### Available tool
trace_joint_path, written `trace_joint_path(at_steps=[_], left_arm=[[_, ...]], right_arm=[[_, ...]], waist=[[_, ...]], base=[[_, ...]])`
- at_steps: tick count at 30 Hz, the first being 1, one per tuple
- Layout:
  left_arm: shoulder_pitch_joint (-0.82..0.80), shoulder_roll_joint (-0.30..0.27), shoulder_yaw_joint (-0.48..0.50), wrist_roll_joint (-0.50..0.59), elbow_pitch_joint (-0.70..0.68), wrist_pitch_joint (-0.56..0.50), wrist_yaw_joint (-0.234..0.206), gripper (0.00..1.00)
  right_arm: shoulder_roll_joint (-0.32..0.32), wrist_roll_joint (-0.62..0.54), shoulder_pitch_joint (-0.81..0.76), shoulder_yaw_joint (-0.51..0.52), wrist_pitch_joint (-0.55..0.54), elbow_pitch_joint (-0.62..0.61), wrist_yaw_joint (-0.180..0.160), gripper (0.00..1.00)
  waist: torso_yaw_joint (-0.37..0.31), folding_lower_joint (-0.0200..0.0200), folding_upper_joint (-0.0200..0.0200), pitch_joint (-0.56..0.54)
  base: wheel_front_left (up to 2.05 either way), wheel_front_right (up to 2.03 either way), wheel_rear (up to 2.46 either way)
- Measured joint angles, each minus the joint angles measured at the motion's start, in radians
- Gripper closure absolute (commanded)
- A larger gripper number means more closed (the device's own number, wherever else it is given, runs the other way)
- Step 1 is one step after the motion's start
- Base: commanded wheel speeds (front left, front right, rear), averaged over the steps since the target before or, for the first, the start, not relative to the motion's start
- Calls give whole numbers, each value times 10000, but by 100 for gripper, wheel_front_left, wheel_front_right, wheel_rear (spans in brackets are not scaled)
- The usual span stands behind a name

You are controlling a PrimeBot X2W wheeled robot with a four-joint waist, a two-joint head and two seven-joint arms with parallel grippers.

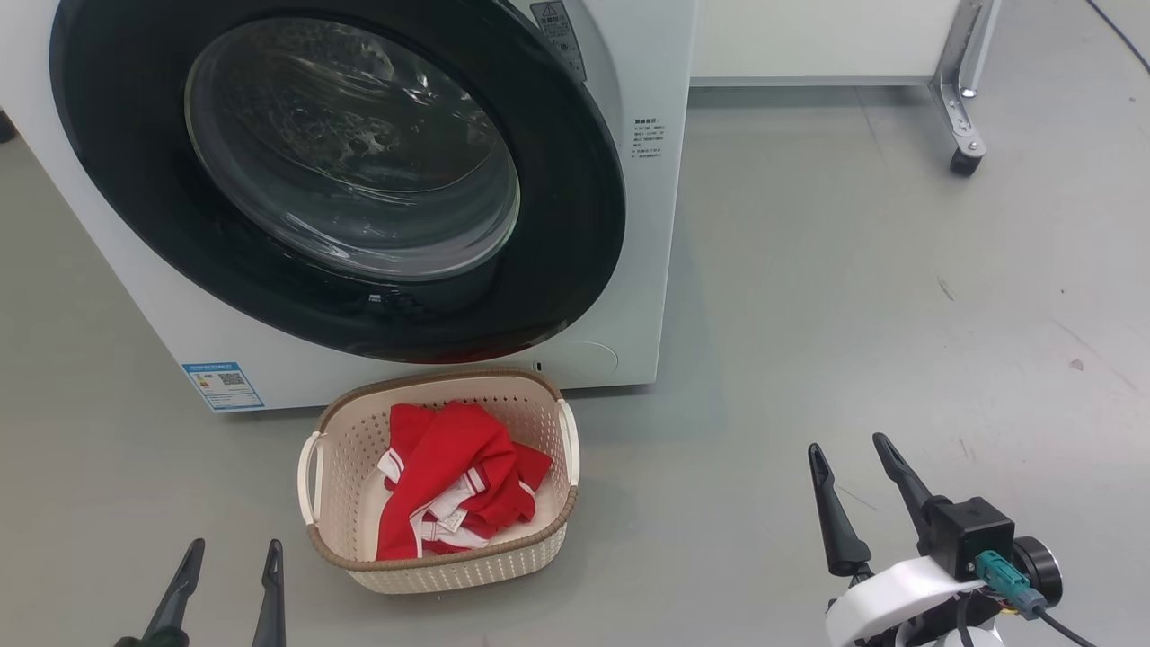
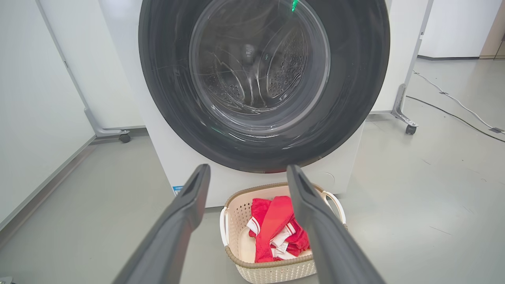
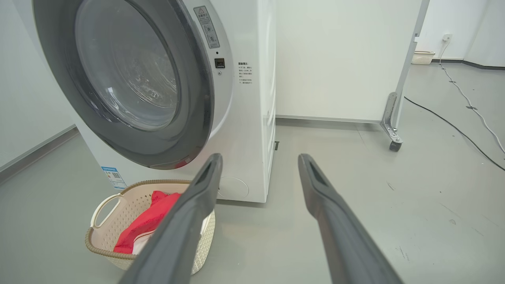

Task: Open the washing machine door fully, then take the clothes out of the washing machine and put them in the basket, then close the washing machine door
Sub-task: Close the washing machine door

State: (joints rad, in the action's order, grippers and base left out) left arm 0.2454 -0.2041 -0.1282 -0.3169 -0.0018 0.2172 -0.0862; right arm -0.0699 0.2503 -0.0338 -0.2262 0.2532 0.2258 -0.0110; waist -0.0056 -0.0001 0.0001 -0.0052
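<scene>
The left tool (image 1: 235, 544) and right tool (image 1: 846, 442) both stand spread and empty over the floor, while the clothes (image 1: 458, 476) lie bunched in the basket (image 1: 449, 575), handles left and right, just before the washing machine (image 1: 651, 225), whose washing machine door (image 1: 575, 225) faces the robot, apparently shut.

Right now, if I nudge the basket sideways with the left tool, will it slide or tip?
The basket would probably slide: it sits flat on the smooth grey floor and looks low and wide. It is likely light, being thin perforated plastic holding just the red clothes. A push high on the rim might tilt it, so push low.
</scene>
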Motion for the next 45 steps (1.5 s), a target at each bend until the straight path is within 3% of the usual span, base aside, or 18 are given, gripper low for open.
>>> trace_joint_path(at_steps=[24,25,26,27,38,45], left_arm=[[-2,278,31,201,205,102,-144,0],[-2,284,33,226,205,115,-144,0],[-3,291,35,230,205,130,-144,0],[-3,314,46,228,205,130,-144,0],[-84,322,-2,301,155,132,-144,0],[-721,324,-232,372,-79,144,-92,0]], right_arm=[[58,-2,-133,65,0,-100,12,0],[59,-2,-142,73,0,-100,12,18],[63,0,-152,81,-2,-111,23,96],[69,29,-156,90,0,-169,105,100],[-2,-69,46,-56,0,-253,431,100],[-105,-161,1075,-188,0,-297,625,100]], waist=[[29,1,0,58],[29,0,0,60],[30,0,0,62],[30,0,0,65],[139,0,0,313],[441,1,0,715]], base=[[0,0,0],[0,0,0],[0,0,0],[0,0,0],[0,0,0],[0,0,0]])
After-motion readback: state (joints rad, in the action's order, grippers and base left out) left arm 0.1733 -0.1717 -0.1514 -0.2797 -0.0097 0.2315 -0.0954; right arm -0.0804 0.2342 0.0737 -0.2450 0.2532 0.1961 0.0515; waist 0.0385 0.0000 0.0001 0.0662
